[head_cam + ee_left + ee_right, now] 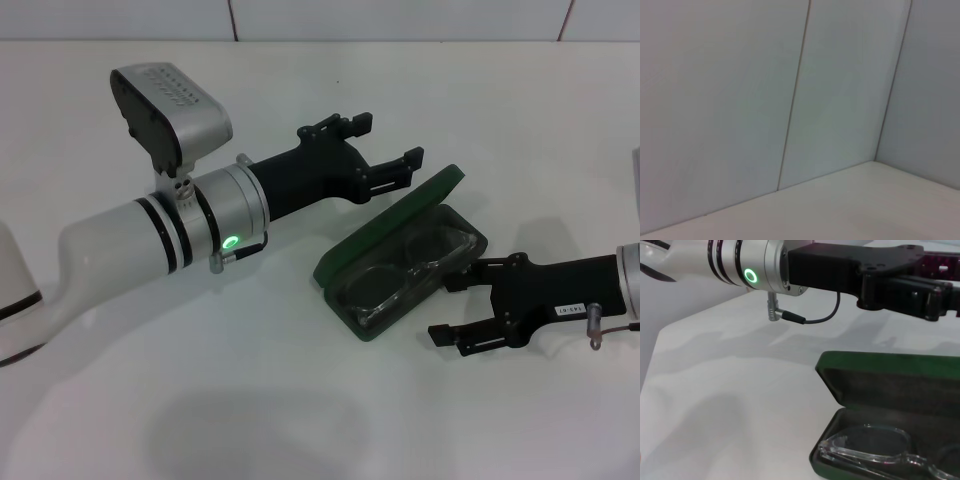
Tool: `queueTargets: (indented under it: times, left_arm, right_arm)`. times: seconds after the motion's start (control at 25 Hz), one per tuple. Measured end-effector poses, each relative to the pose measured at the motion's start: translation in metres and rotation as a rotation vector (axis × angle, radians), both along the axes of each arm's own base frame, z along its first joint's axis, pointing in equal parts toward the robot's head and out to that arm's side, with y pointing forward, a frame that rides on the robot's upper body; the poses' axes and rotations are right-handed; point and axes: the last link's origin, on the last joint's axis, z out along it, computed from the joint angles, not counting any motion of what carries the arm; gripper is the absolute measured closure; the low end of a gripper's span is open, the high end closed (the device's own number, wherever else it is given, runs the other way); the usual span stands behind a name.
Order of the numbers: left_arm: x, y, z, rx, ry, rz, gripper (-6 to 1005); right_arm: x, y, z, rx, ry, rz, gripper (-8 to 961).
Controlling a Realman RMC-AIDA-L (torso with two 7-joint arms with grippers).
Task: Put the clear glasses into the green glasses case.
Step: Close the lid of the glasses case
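You are looking at light, slippery clear glasses (405, 275) lying in the green glasses case (395, 262), apparently fully seated, both grippers (452, 310) gaping empty.

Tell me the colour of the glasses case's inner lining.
Dark grey-black, inside the green glasses case; it shows best in the right wrist view.

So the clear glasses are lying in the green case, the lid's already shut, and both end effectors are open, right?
Not quite: the lid is open. The head view shows the green glasses case with its lid raised and the clear glasses inside. The left end effector and right end effector are open, only the left clear of it.
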Motion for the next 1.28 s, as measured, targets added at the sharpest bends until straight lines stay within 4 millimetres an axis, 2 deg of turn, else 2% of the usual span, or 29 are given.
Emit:
queueTargets:
  times: [0.4,0.64,0.8,1.0,1.16,1.28]
  left_arm:
    - [0.0,-0.01,-0.019,-0.071,0.102,-0.043,141]
    - [0.002,-0.015,-0.021,-0.089,0.084,-0.046,142]
    - [0.008,-0.018,-0.015,-0.095,0.004,-0.058,141]
    - [0.005,-0.003,0.002,0.014,-0.089,0.03,141]
    - [-0.011,0.016,0.006,0.097,-0.019,0.133,140]
    - [-0.019,0.019,0.001,0.097,0.06,0.158,140]
  right_arm:
    - [-0.001,0.001,0.0,0.002,0.001,0.002,112]
    - [-0.001,0.001,-0.002,0.003,0.004,-0.001,113]
    - [-0.001,0.001,-0.001,0.005,0.006,-0.001,113]
    - [-0.001,0.001,-0.002,0.009,0.006,0.006,113]
    - [-0.002,0.002,-0.002,0.01,0.008,0.01,113]
    - [-0.003,0.002,-0.002,0.01,0.009,0.013,113]
